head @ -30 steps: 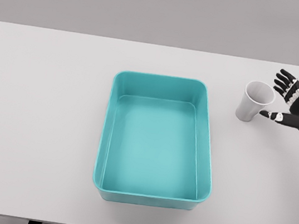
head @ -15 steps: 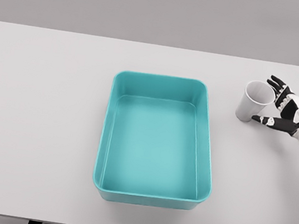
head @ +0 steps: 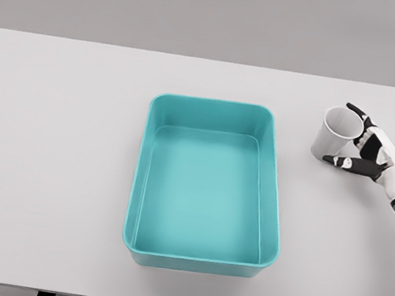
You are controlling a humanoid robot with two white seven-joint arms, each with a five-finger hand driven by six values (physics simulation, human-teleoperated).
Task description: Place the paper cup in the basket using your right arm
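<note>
Head view shows the right hand (head: 370,150) against the right side of the cup (head: 336,134), thumb low at its base and fingers (head: 359,114) curving round the rim's far side, not fully clamped. Cup stands upright on the table (head: 50,141), right of the basket (head: 274,182) and apart from it.

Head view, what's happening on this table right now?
A humanoid robot's right hand is at the white paper cup, its fingers curving around the rim and its thumb against the lower side. The cup stands upright on the white table, to the right of the empty teal basket. Nothing is lifted yet. The left arm is out of view.
</note>
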